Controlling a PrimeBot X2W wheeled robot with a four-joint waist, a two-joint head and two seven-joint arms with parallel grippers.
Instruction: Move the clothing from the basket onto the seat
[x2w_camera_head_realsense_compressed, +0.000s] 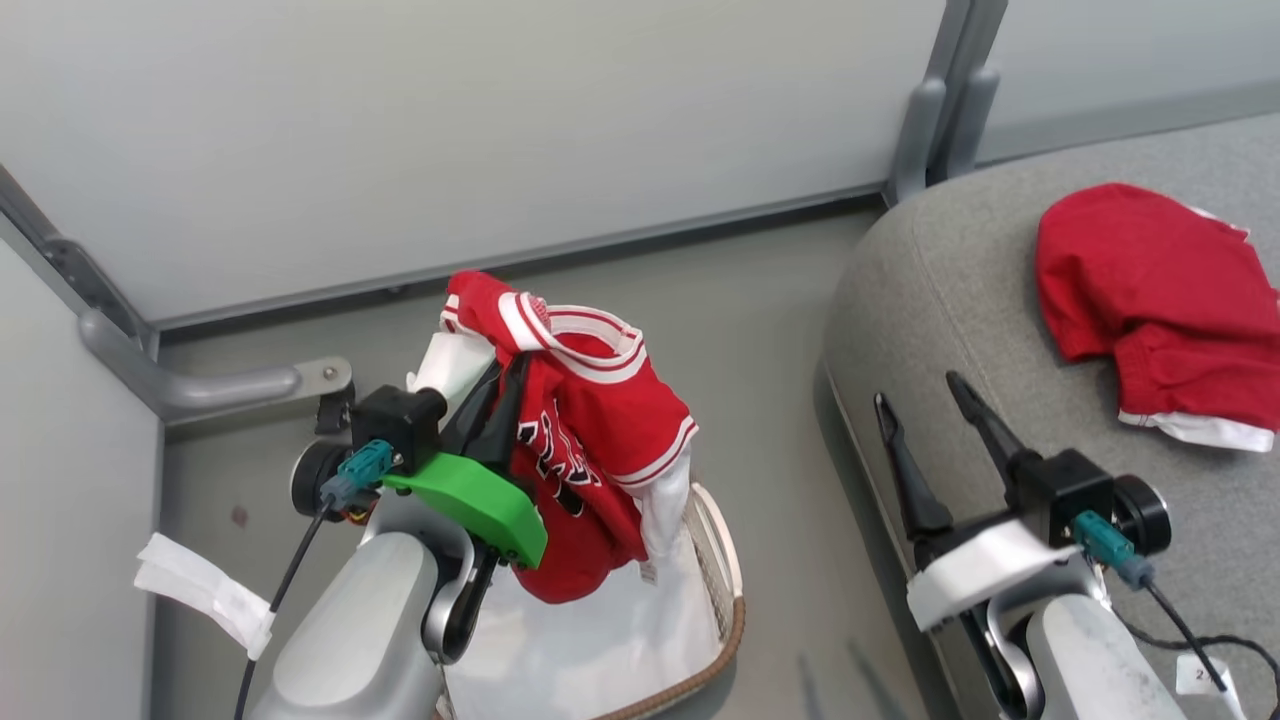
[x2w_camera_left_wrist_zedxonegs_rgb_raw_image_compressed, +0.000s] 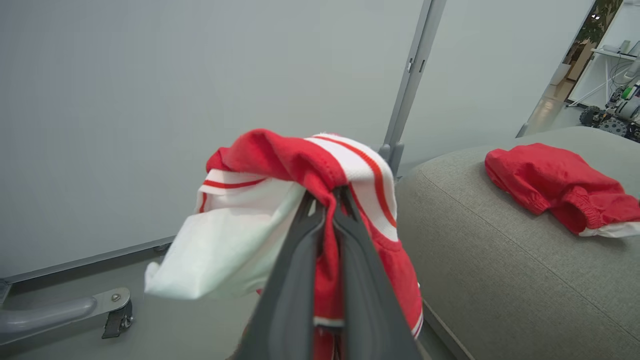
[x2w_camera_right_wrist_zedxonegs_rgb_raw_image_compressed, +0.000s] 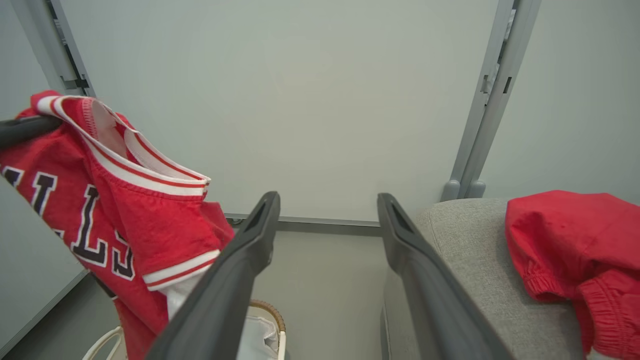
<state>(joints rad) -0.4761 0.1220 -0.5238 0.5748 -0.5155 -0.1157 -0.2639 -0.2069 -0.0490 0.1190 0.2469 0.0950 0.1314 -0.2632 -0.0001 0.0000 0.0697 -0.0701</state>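
Holding the jersey up over the basket

Pinches the red jersey (x2w_camera_head_realsense_compressed: 590, 420) by its striped trim in the left gripper (x2w_camera_left_wrist_zedxonegs_rgb_raw_image_compressed: 330, 195), fingers closed tight on the cloth, folds hanging below that hand above the basket (x2w_camera_head_realsense_compressed: 728, 610) and its white liner (x2w_camera_head_realsense_compressed: 580, 640). Holds the right gripper (x2w_camera_head_realsense_compressed: 918, 390) spread wide and empty over the seat (x2w_camera_head_realsense_compressed: 950, 290) edge. Shows, beyond that hand, the red garment (x2w_camera_head_realsense_compressed: 1150, 300) lying crumpled on the seat

The jersey (x2w_camera_head_realsense_compressed: 590, 420) hung from the left gripper (x2w_camera_head_realsense_compressed: 505, 390) above the basket (x2w_camera_head_realsense_compressed: 735, 620), which stood on the floor (x2w_camera_head_realsense_compressed: 760, 330) left of the seat (x2w_camera_head_realsense_compressed: 930, 300). Another garment (x2w_camera_head_realsense_compressed: 1150, 300) lay on the seat, beyond the right gripper (x2w_camera_head_realsense_compressed: 918, 390).
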